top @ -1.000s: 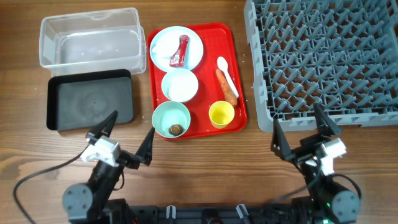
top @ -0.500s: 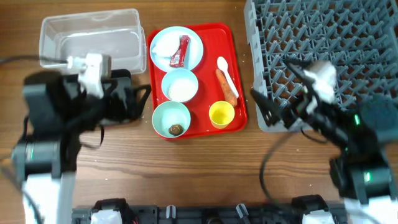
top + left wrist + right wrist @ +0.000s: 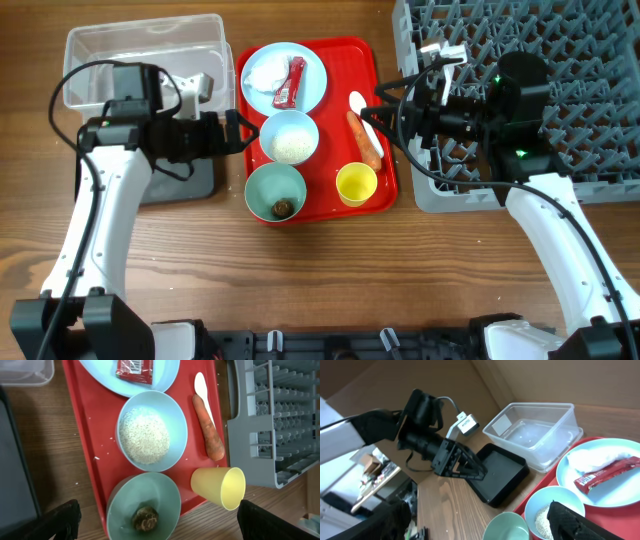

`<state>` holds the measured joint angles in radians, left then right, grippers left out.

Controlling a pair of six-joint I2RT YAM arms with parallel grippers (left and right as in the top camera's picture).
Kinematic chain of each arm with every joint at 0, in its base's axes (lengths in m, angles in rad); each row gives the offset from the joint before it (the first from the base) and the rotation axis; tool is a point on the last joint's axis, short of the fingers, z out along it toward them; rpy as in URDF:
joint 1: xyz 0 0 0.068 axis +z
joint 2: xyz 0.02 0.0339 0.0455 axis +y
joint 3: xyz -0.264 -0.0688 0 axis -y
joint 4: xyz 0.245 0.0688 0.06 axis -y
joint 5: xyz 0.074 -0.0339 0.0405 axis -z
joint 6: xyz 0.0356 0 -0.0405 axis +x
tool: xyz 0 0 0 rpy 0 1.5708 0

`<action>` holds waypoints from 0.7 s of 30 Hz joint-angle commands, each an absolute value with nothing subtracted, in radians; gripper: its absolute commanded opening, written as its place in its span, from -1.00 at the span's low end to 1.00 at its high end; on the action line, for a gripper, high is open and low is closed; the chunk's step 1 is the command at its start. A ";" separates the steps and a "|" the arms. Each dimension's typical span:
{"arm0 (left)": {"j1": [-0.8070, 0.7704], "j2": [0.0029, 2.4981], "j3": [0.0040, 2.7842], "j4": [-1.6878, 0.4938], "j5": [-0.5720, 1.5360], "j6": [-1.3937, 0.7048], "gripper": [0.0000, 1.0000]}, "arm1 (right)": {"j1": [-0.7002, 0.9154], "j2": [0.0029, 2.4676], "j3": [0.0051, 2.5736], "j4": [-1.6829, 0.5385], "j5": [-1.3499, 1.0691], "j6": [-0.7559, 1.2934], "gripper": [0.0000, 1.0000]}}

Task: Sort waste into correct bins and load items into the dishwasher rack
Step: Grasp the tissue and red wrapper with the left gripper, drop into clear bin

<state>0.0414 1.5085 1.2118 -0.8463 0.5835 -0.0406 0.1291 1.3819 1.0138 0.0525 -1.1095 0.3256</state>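
Observation:
The flat red tray [image 3: 385,170] holds a pale-blue plate [image 3: 315,95] with the red-and-white wrapper [image 3: 293,82], a bowl of rice [image 3: 289,137], a mint bowl [image 3: 270,185] with the brown lump [image 3: 284,208], a yellow cup [image 3: 356,183], the carrot stick [image 3: 366,142] and a white spoon [image 3: 360,108]. My left gripper [image 3: 238,135] is open and empty just left of the rice bowl [image 3: 151,437]. My right gripper [image 3: 385,112] is open and empty over the tray's right edge, near the spoon. The lump also shows in the left wrist view [image 3: 145,517].
The grey dishwasher rack [image 3: 540,80] fills the right side. The clear tub [image 3: 145,55] stands at the back left. The black tray [image 3: 190,178] in front of it is mostly under my left arm. Bare wood lies along the front.
Both arms have swung from the front edge over the table. The left is now over the black tray, the right over the rack's left edge. The objects have not moved.

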 commanded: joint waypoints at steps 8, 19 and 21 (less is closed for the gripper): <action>-0.204 1.633 1.819 -1.036 0.064 -0.212 0.99 | 0.160 1.302 1.405 -0.839 -0.227 0.016 0.99; -0.265 2.346 2.270 -0.983 0.003 0.023 0.99 | 0.160 1.259 1.431 -0.960 -0.210 0.060 0.99; -0.271 2.410 2.270 -0.954 0.012 0.034 1.00 | 0.160 1.262 1.431 -0.968 -0.210 0.060 0.99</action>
<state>-0.2592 2.3524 2.2448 -0.9810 0.0189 -0.0189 0.1566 1.2694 1.4162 -0.9615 -0.2268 0.0586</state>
